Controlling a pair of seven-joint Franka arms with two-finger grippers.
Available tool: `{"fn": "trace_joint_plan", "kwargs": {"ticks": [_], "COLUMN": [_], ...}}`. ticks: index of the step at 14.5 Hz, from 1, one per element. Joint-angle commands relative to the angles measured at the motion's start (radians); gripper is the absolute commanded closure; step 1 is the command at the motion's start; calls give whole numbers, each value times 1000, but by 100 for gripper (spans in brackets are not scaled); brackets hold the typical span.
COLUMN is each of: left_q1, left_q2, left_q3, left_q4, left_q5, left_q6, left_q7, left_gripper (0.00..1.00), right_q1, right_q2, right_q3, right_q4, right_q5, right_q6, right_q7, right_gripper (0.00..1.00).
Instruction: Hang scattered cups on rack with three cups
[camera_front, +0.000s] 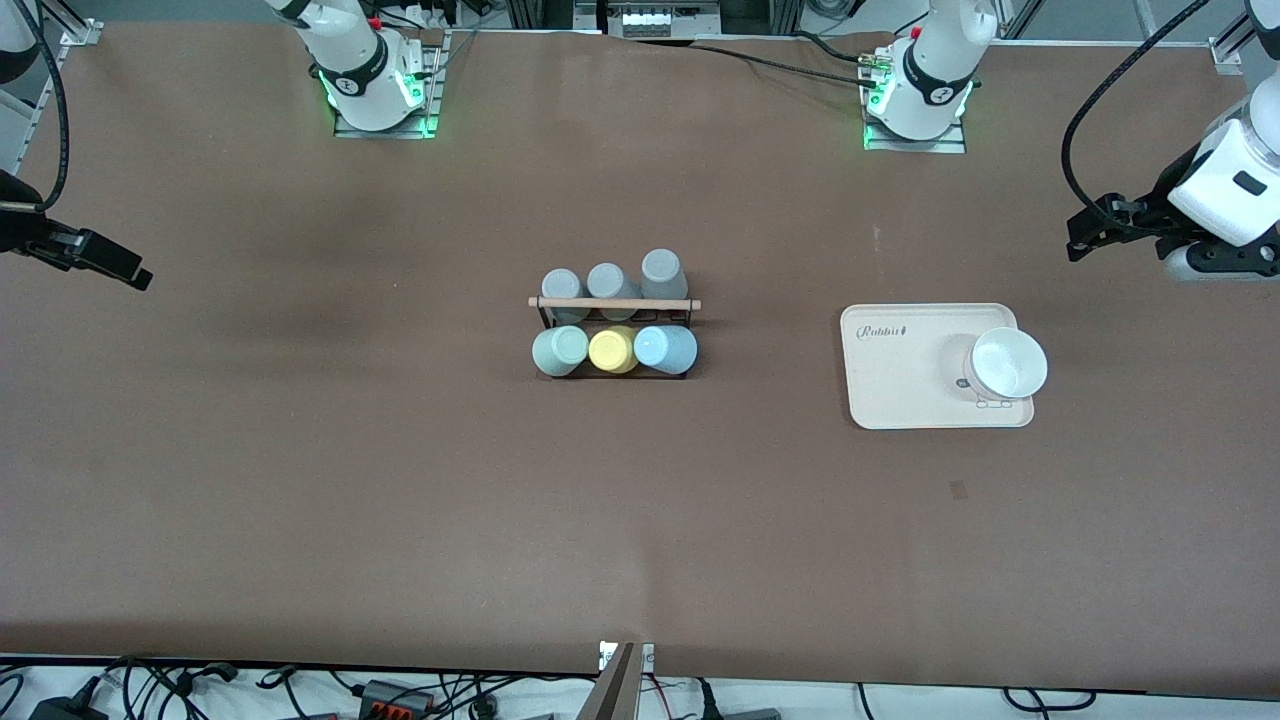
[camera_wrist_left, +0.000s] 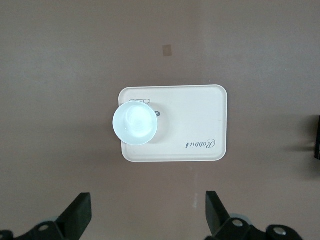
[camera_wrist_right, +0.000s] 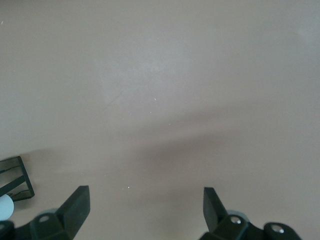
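While parked over bare bench (camera_front: 300, 450) at the right arm's end, well apart from every object, waits with the right end effector (camera_front: 138, 277) (camera_wrist_right: 145, 200) spread wide and holding nothing, presumably drawn aside to leave the middle unobstructed. Mirrors that with the left end effector (camera_front: 1085, 235) (camera_wrist_left: 147, 205), up over the left arm's end of the bench, fingers likewise wide apart and empty. Looks straight down from that wrist onto a cream tray (camera_front: 890, 385) (camera_wrist_left: 200, 120) carrying a white bowl (camera_front: 1008, 364) (camera_wrist_left: 135, 123), neither of them part of the job.

Finds the mint green tumbler (camera_front: 559, 350) and the light blue tumbler (camera_front: 665, 347) not loose on the bench but seated on the black wire rack (camera_front: 614, 303) at mid-bench, in the row nearer the front camera, flanking a yellow cup (camera_front: 612, 350) and just beside it. Shows three grey cups (camera_front: 612, 281) filling the farther row, past the wooden rod. Appears to seat each cup tilted, base outward, most likely so that a peg carries it from inside.

Reads, as a judgement, as finished: every place on the rack taken, nothing scattered, no further grasp called for
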Motion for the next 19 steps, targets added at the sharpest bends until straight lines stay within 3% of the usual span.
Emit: {"fn": "trace_joint_plan", "kwargs": {"ticks": [1, 10, 14, 19], "left_q1": [1, 6, 6, 6], "left_q2": [6, 6, 6, 6], "left_q3": [0, 2, 2, 2], "left_q4": [25, 25, 25, 25], "left_q5": [-17, -17, -17, -17], "left_q6": [-21, -21, -21, -21], "left_q7": [24, 25, 25, 25], "left_gripper": [0, 0, 0, 0], "right_q1": [-17, -16, -22, -11], "right_q2": [7, 6, 1, 82], "right_q3": [10, 12, -23, -20], "right_q4": [24, 24, 75, 84], "right_q5": [-4, 1, 22, 25], "right_q6": [-23, -25, -110, -78], "right_q7": [13, 9, 15, 17], "right_gripper": [0, 0, 0, 0]}}
